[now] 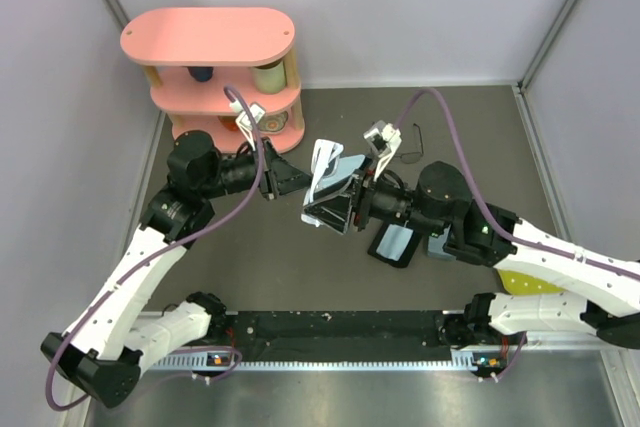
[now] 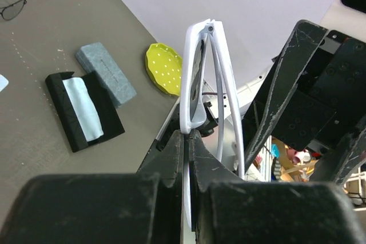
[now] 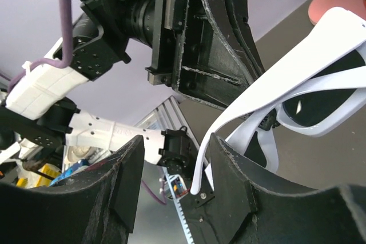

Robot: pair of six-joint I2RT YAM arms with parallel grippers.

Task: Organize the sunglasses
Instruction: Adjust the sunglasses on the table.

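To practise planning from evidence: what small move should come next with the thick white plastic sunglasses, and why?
Probably close the right gripper on the thick white plastic sunglasses: its jaws stand open around a temple tip, while the left gripper clamps the frame, temples nearly folded.

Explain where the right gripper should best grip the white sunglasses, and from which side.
Probably a temple arm, near its free tip. The left gripper pinches the white sunglasses by the front frame, leaving both thin flat arms free. They slant toward the right gripper, one tip seemingly between its open fingers, so close from that tip end across the arm's flat faces.
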